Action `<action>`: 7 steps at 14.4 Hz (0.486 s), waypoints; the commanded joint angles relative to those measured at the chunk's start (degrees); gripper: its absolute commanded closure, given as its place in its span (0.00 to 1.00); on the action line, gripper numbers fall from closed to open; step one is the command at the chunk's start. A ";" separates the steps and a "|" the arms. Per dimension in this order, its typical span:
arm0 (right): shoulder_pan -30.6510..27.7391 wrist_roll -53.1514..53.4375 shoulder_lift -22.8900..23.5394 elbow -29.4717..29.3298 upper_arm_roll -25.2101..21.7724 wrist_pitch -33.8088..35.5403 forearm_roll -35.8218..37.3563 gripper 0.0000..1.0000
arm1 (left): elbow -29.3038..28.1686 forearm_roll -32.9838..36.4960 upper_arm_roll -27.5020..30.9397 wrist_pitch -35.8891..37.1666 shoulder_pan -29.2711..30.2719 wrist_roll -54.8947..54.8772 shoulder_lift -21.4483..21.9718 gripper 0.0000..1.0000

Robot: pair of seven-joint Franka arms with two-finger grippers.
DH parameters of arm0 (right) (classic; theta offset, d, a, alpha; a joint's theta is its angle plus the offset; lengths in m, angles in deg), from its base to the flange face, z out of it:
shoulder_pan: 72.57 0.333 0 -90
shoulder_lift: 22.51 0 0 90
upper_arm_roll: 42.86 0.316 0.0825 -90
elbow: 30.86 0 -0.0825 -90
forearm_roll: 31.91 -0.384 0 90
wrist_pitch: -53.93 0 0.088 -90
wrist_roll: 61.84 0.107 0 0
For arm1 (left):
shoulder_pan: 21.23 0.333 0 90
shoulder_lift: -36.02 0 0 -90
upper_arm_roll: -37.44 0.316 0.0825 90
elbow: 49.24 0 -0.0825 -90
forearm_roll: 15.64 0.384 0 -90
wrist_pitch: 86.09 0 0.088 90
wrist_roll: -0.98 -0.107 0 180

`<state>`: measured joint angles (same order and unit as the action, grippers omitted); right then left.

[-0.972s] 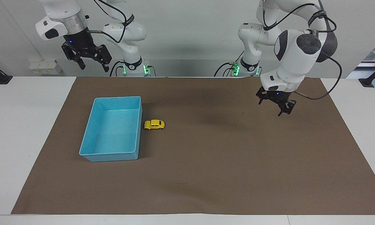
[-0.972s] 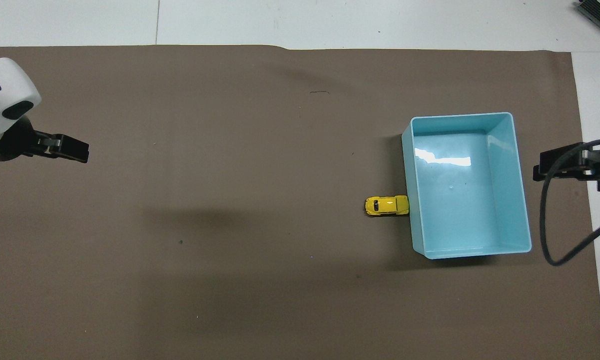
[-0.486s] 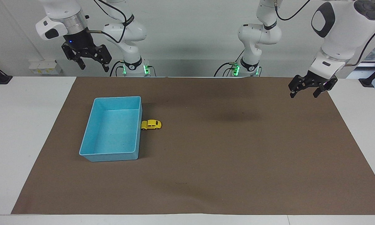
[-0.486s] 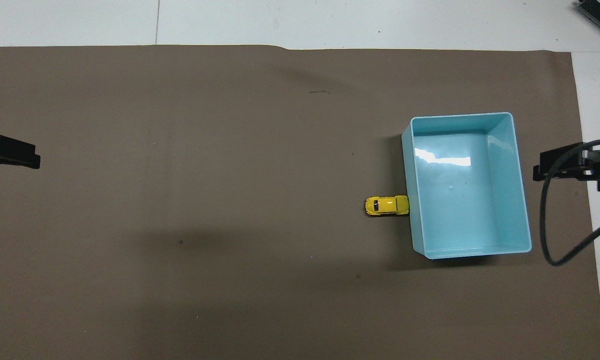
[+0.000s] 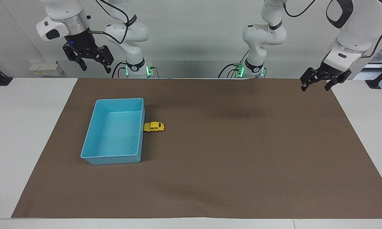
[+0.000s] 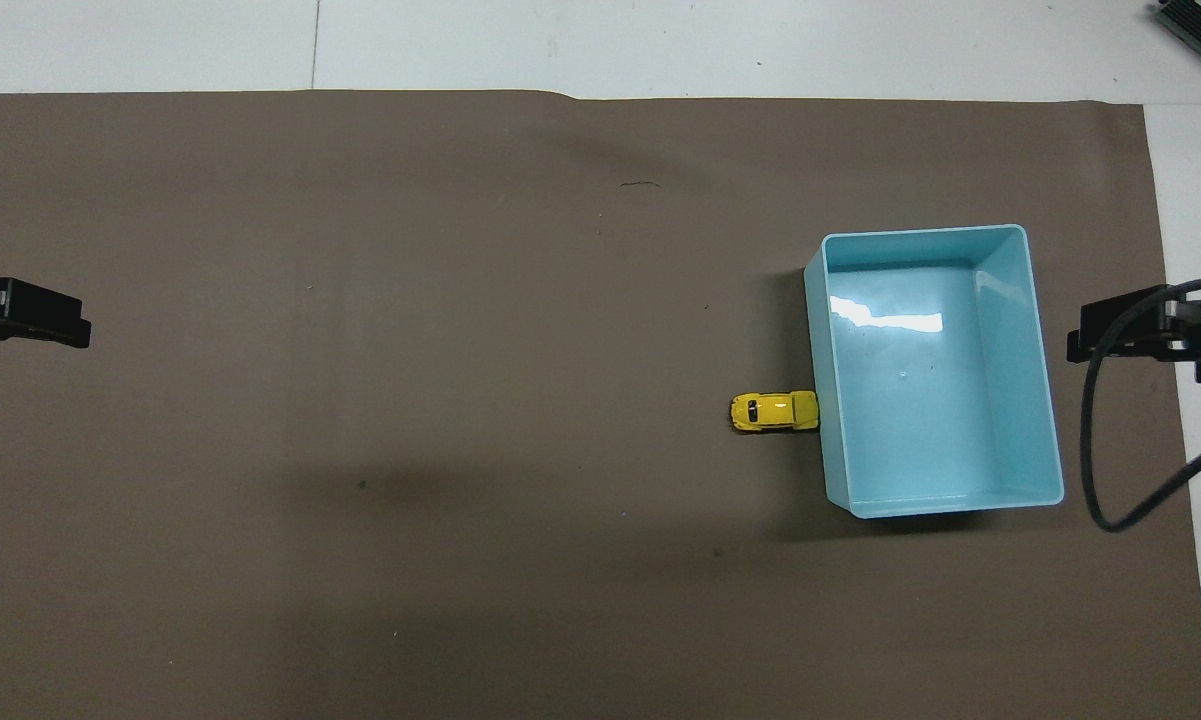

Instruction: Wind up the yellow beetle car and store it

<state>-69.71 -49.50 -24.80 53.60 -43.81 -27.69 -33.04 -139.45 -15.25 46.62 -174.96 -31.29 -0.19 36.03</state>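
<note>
My left gripper (image 5: 317,84) has swung up and out from over the mat (image 5: 229,178) to hang above the mat's edge at its own end of the desk (image 5: 19,133); its fingers are spread wide, holding nothing. The car (image 5: 154,127) has rolled up against the tray (image 5: 141,133) and now touches its side wall, on the mat. My right gripper (image 5: 93,66) waits raised near its base, fingers apart and empty.

toy car (image 5: 154,127) on the mat (image 5: 229,165) touching the outer wall of the tray (image 5: 114,158), on the tray's side toward the left arm's end, tray on the mat toward the right arm's end
</note>
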 commanded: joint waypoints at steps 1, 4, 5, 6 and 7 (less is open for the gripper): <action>-0.49 0.84 -1.23 1.67 0.15 -1.18 -1.16 0.00 | 1.27 -0.57 -0.13 1.60 0.48 -0.23 -0.44 0.00; -0.49 0.84 -1.23 1.67 0.07 -1.18 -1.16 0.00 | 1.27 -0.57 -0.13 1.60 0.39 -0.23 -0.44 0.00; -0.49 0.84 -1.23 1.67 0.15 -1.18 -1.16 0.00 | 1.27 -0.57 -0.13 1.68 0.57 -0.23 -0.36 0.00; -0.49 0.84 -1.23 1.67 0.15 -1.18 -1.16 0.00 | 1.27 -0.57 -0.13 1.51 0.66 -0.23 -0.44 0.00; -0.49 0.84 -1.23 1.67 0.07 -1.18 -1.16 0.00 | 1.18 -0.65 -0.21 2.47 0.83 -0.32 -0.36 0.00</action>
<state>-69.71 -49.50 -24.80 53.60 -43.81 -27.69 -33.04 -139.45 -15.25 46.66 -174.72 -31.28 -0.19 36.03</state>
